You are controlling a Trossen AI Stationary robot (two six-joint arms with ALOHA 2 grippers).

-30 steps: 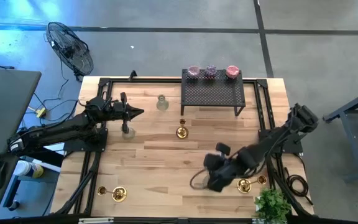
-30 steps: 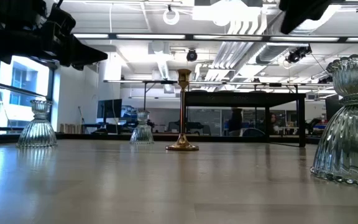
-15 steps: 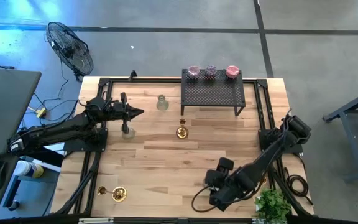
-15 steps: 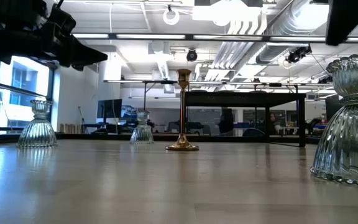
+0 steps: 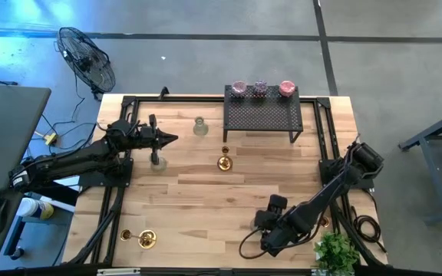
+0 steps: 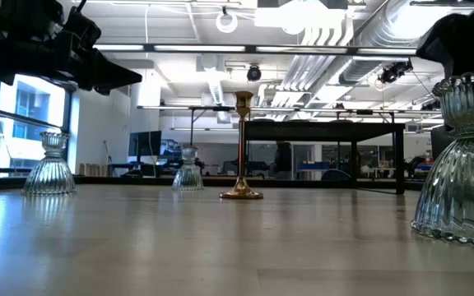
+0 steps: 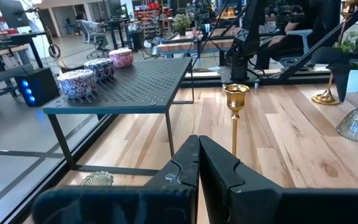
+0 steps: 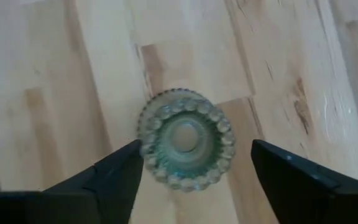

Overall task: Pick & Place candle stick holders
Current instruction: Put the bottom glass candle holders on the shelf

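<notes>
- Two robot arms share one wooden table, and little candle holders stand all over it, waiting to be picked up and put away.
- Far left, near the front edge, one tall brass holder stands alone. Nobody is near it.
- Next comes the left gripper. It hangs in the air above a clear glass holder, pointing toward the black rack. Its fingers are pressed together and hold nothing, so I think this arm is just waiting.
- Past its tips stands a small clear glass holder, and then a tall brass holder with a thin stem, standing straight up in front of the rack.
- On top of the rack sit three squat cups in a row: pink cup, purple cup, pink-red cup. That looks like the place where holders should go.
- On the right, near the front edge, the right gripper points straight down over a pale-green glass holder.
- Its fingers are spread wide. The glass holder sits between them, a bit closer to one finger, and neither finger touches it yet.
- I think the gripper is lined up this way so it can drop down and squeeze the glass from both sides.
- Just beside the arm, at the corner, is a green plant.
</notes>
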